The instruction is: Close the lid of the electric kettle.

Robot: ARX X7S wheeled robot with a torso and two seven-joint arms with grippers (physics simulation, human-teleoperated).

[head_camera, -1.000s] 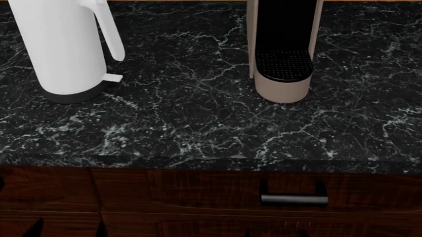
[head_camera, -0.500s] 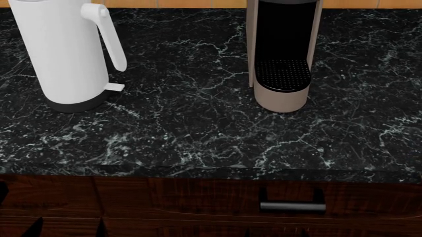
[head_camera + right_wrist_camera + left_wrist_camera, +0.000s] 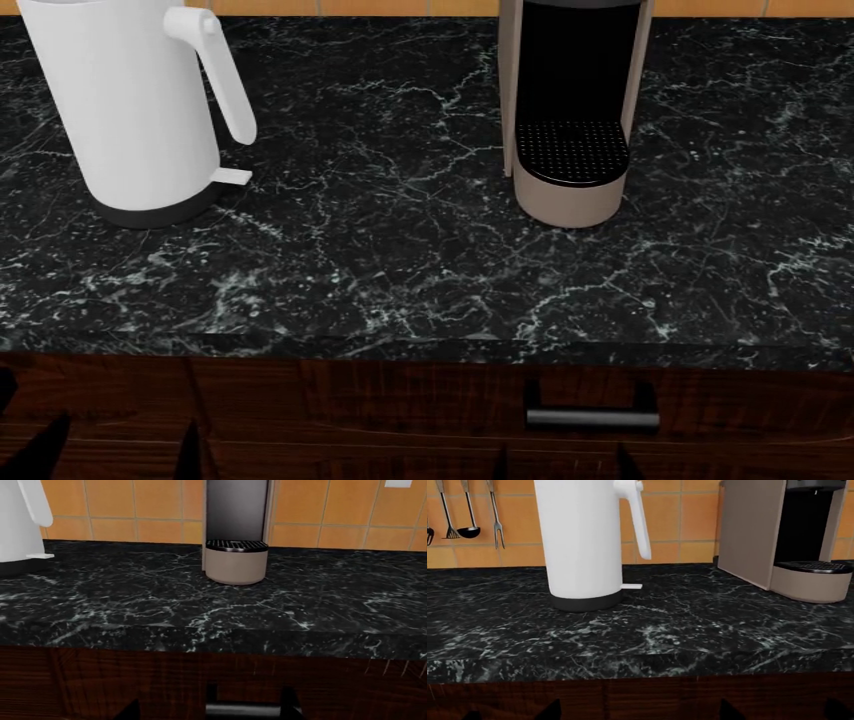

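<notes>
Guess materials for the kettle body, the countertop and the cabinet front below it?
Tall white cylindrical kettle jug: looks like smooth plastic, uniform matte white with no seams or glare; painted metal is possible. Black white-veined countertop: polished marble or a stone look, given the irregular veining. Dark reddish-brown cabinet front: varnished wood, with visible grain.

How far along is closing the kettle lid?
Nothing looks done yet. The electric kettle stands on the countertop beside the coffee machine, untouched. Its top is cut off in every view, so the lid's state is hidden. Only the grippers' fingertips show, at the bottom edge; the reach and push remain.
</notes>
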